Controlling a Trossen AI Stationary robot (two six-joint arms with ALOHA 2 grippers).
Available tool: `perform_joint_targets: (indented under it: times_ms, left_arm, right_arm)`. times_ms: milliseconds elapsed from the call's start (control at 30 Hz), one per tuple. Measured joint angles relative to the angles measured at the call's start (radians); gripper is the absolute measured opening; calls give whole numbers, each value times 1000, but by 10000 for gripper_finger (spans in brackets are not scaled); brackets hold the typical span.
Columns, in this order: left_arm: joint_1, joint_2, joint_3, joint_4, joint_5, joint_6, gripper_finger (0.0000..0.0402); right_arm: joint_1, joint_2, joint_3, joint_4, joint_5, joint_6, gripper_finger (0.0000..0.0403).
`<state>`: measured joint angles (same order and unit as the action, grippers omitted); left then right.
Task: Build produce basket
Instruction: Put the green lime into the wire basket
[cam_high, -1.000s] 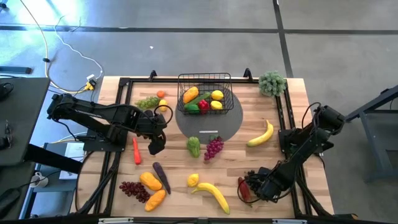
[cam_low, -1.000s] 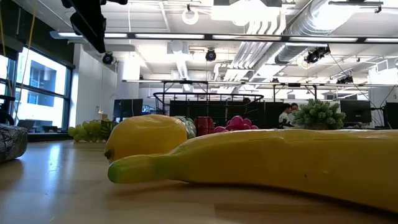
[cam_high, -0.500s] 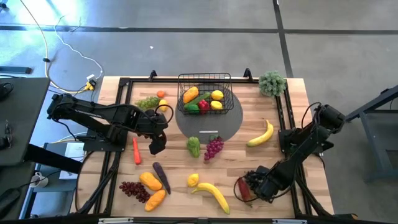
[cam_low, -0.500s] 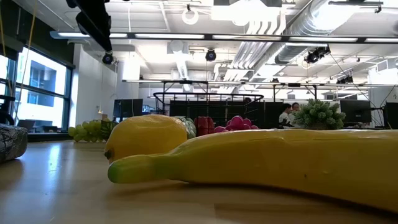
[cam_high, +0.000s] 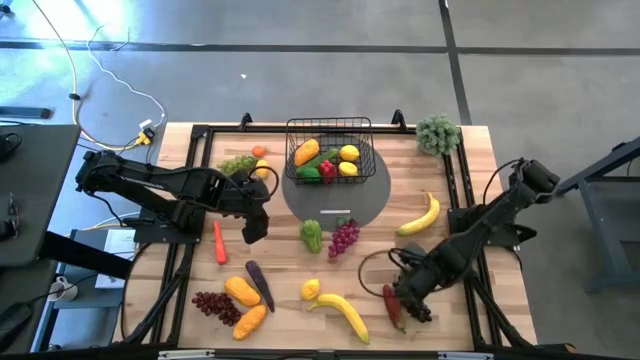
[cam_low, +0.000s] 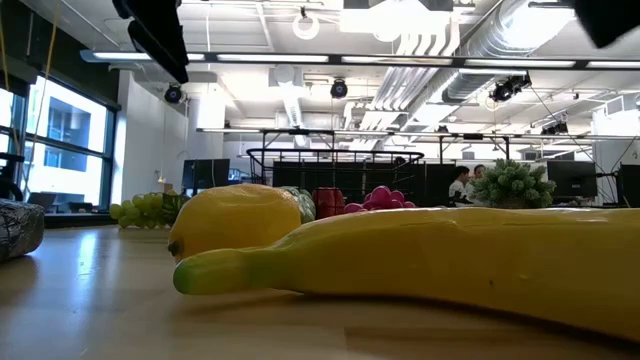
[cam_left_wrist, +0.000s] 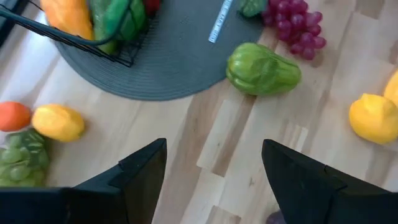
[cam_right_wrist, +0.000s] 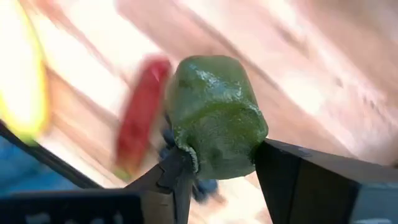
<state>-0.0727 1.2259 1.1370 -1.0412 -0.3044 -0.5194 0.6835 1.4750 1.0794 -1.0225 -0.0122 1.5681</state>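
The wooden table (cam_high: 460, 200) has a round grey mat (cam_high: 365, 200) near the back. The black wire basket (cam_high: 330, 122) stands on the mat. Some yellow, orange, red and green food is already inside it. More toy food lies all over the table.

The left tool (cam_high: 254, 228) hangs over the table just left of the mat. Its fingers (cam_left_wrist: 146, 171) are spread wide with nothing between them.

The right tool (cam_high: 405, 292) is at the front right of the table. It pinches a lumpy green thing (cam_right_wrist: 214, 115). A red pepper (cam_high: 392, 305) lies just below it, and a long banana (cam_high: 345, 313) lies near it.
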Motion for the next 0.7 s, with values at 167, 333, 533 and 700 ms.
perform_joint_targets:
  times_ms: [167, 333, 533, 700]
  left_arm:
    - [0, 0, 0, -1, -45, 0, 253]
    - [0, 0, 0, -1, -75, 0, 253]
    - [2, 0, 0, -1, -126, 0, 253]
    - [31, 0, 0, -1, -127, -1, 253]
  right_arm:
    - [-87, -6, 42, 4, 85, -48, 119]
    - [-176, -6, 72, 41, 145, -129, 119]
    - [-296, -6, 101, 133, 200, -296, 119]
    - [-405, -5, 106, 250, 203, -466, 119]
